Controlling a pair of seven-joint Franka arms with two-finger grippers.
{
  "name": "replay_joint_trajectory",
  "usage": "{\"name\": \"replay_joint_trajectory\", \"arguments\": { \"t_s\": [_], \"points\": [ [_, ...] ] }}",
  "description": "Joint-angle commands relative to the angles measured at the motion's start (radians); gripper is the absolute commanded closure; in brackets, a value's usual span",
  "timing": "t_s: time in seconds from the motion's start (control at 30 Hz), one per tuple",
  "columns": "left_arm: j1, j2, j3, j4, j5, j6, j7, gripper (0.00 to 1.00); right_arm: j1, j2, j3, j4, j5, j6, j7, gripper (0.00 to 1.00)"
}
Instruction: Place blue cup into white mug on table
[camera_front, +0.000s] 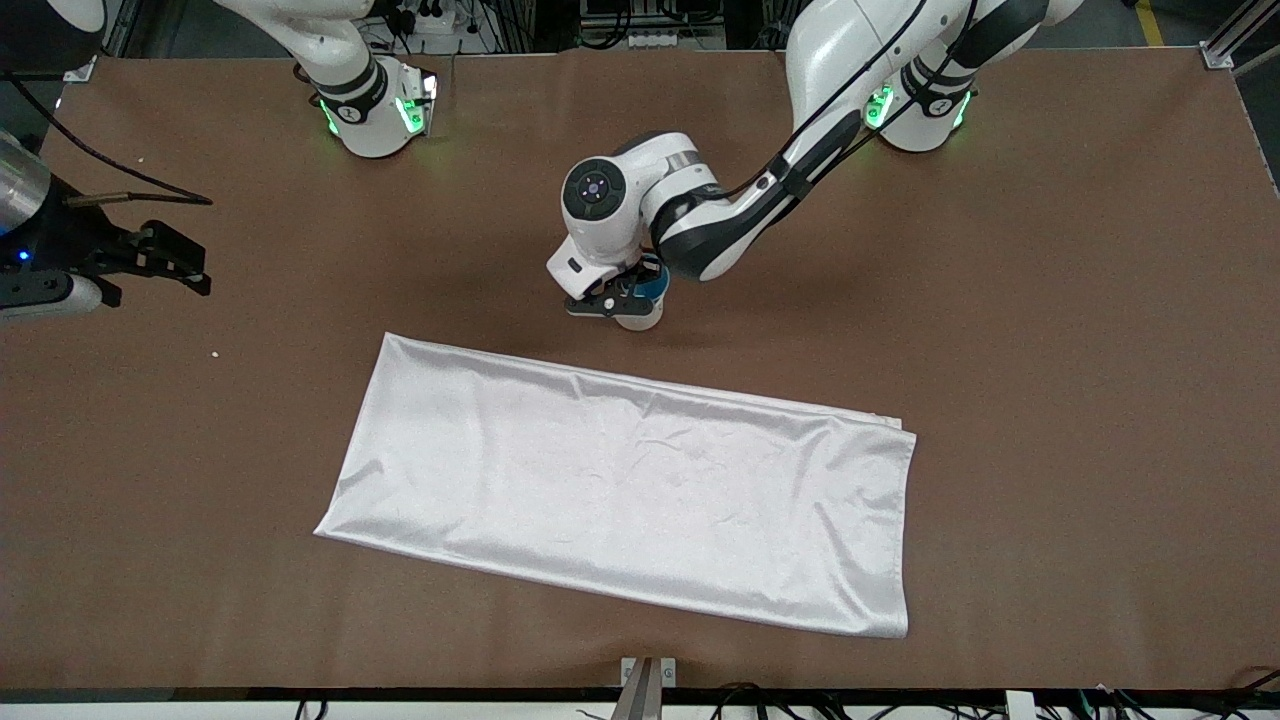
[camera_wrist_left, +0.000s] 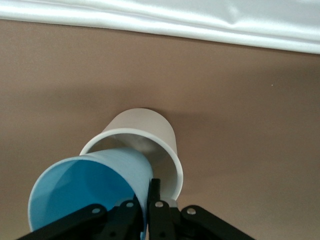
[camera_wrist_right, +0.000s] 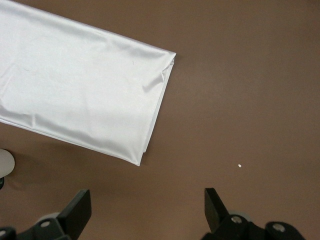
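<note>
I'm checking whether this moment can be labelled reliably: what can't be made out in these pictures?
- White mug: front view, mostly hidden by the left pincer; its handle shows in no view.
- Blue cup: left wrist view, lower part cut off by the picture's edge and hidden by the pincer's fingers.
- Right pincer: right wrist view, body cut off by the edge.

Front view: looked down from high across the table (camera_front: 1050, 300), facing both robot bases, taking in the whole top.
Left wrist view: sat close above the white mug (camera_wrist_left: 150, 135) and blue cup (camera_wrist_left: 85, 190), aimed toward the white cloth (camera_wrist_left: 200, 20).
Right wrist view: hung higher over bare table near the cloth's corner (camera_wrist_right: 150, 100).
Shared: all three caught the cloth (camera_front: 620, 480) and brown tabletop.
</note>
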Motion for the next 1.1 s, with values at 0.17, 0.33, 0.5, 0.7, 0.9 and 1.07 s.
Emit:
{"name": "replay_joint_trajectory", "arguments": {
  "t_s": [0.17, 0.33, 0.5, 0.7, 0.9, 1.07],
  "points": [
    [-0.008, 0.012, 0.001, 0.024, 0.03, -0.008, -0.005, 0.0, -0.02, 0.006, -0.001, 0.013, 0.019, 0.008, -0.014, 0.0],
    [-0.005, 0.006, -0.001, 0.024, 0.053, -0.007, -0.005, 0.0, -0.018, 0.006, -0.006, 0.015, 0.015, -0.003, -0.013, 0.0],
    [0.001, -0.009, 0.001, 0.025, 0.056, -0.007, -0.002, 0.0, -0.024, 0.005, -0.015, 0.015, 0.011, -0.006, -0.013, 0.0],
    [0.024, -0.052, 0.002, 0.024, 0.058, -0.016, 0.05, 0.0, -0.026, 0.005, -0.017, 0.016, 0.011, -0.006, -0.013, 0.0],
    [0.078, -0.123, 0.001, 0.018, 0.053, -0.082, 0.142, 0.0, -0.026, 0.009, -0.015, 0.009, 0.011, -0.006, -0.005, 0.0],
    [0.127, -0.196, 0.002, 0.016, 0.042, -0.143, 0.156, 0.0, -0.026, 0.009, -0.017, 0.007, 0.007, -0.011, -0.004, 0.0]
  ]
}}
